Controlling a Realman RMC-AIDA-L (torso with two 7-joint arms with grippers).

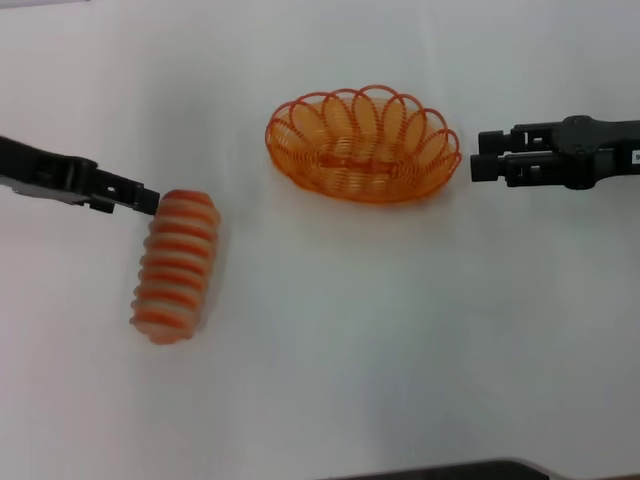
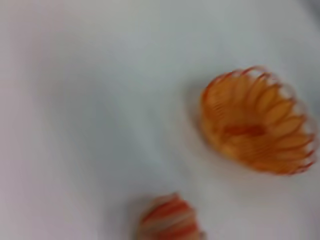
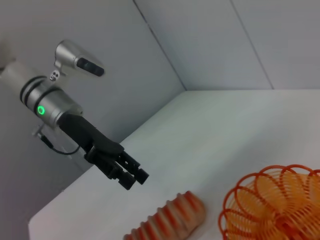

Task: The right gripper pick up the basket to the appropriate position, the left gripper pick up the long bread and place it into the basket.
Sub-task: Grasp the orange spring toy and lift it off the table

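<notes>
The orange wire basket [image 1: 362,190] stands empty at the far middle of the white table. It also shows in the left wrist view [image 2: 257,150] and the right wrist view [image 3: 272,202]. My right gripper [image 1: 476,156] hovers just right of the basket's right end, apart from the rim, with its jaws a little apart and empty. The long bread [image 1: 177,265], striped orange and cream, lies on the table at the left. It also shows in the left wrist view [image 2: 170,220] and the right wrist view [image 3: 172,220]. My left gripper [image 1: 150,200] [image 3: 135,177] is at the bread's far end.
The white table [image 1: 400,330] spreads bare in front of the basket and to the right of the bread. A dark edge [image 1: 450,470] runs along the near side. Grey walls [image 3: 240,40] rise behind the table.
</notes>
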